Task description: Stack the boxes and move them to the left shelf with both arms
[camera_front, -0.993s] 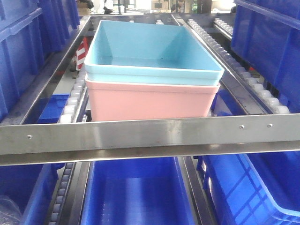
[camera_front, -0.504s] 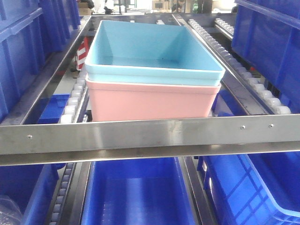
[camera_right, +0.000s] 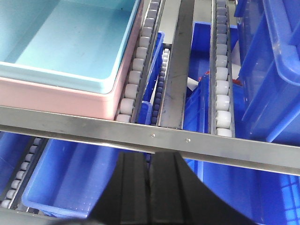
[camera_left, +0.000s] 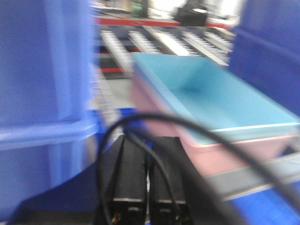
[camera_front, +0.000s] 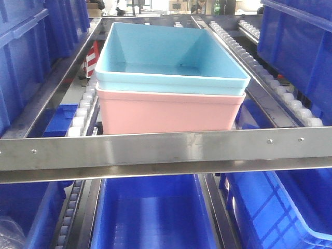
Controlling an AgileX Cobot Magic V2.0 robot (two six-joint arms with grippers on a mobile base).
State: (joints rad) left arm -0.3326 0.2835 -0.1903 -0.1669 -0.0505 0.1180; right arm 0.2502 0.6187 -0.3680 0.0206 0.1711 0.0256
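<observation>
The light blue box (camera_front: pixel 171 57) sits nested in the salmon pink box (camera_front: pixel 168 111), and the stack rests on the shelf rollers behind the flat silver front rail (camera_front: pixel 166 150). In the left wrist view the stack (camera_left: pixel 220 108) lies ahead and to the right of my left gripper (camera_left: pixel 149 140), whose black fingers are together with nothing between them; a black cable (camera_left: pixel 140 124) loops over them. My right gripper (camera_right: pixel 149 157) is shut and empty, just in front of and below the rail (camera_right: pixel 154 133), with the blue box (camera_right: pixel 70 42) and pink box (camera_right: pixel 65 101) up to its left. Neither gripper touches the boxes.
Dark blue ribbed crates stand on both sides (camera_front: pixel 26 57) (camera_front: pixel 298 46) and on the level below (camera_front: pixel 150 212). Rows of white rollers (camera_front: pixel 85 101) (camera_front: pixel 280 88) flank the stack. A blue crate (camera_left: pixel 42 93) is close on the left of my left gripper.
The view has shifted very slightly; the stacked boxes stay where they were on the shelf. No gripper appears in the front view.
</observation>
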